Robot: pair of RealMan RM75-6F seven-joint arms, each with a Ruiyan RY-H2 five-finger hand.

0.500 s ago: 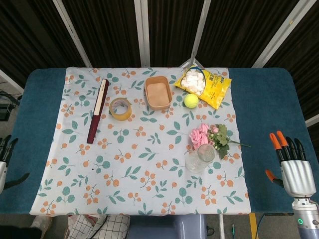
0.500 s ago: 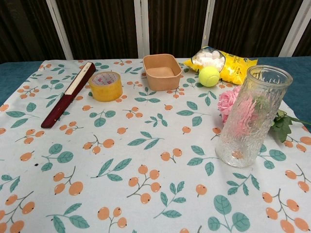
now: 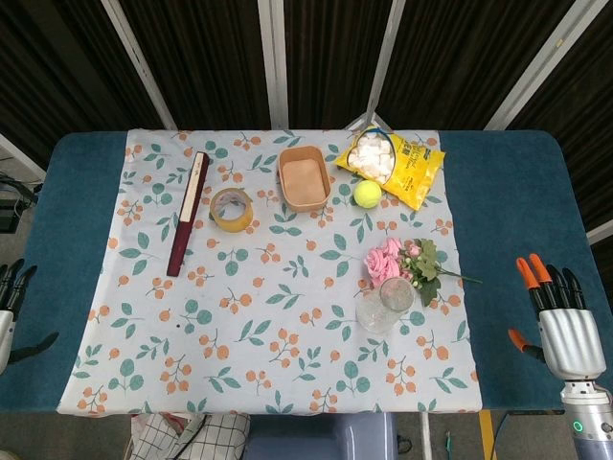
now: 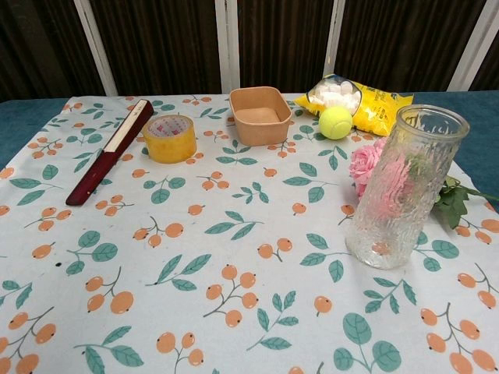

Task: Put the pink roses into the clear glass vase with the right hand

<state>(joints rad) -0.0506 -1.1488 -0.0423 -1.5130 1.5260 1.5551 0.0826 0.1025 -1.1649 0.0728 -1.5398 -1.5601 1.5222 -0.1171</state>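
The pink roses (image 3: 387,261) (image 4: 363,164) lie on the floral cloth right of centre, their green stems pointing right. The clear glass vase (image 3: 384,306) (image 4: 405,187) stands upright just in front of them, touching or nearly touching the blooms. My right hand (image 3: 560,316) hovers over the blue table edge at the lower right, well to the right of the roses, fingers spread and holding nothing. My left hand (image 3: 10,307) shows at the far left edge, fingers apart and empty. Neither hand appears in the chest view.
A yellow marshmallow bag (image 3: 393,165), a tennis ball (image 3: 366,194), a tan bowl (image 3: 304,178), a tape roll (image 3: 231,209) and a dark red folded fan (image 3: 188,213) lie across the back half of the cloth (image 3: 268,316).
My right hand has stayed in place; the left hand has too. The objects have not moved.
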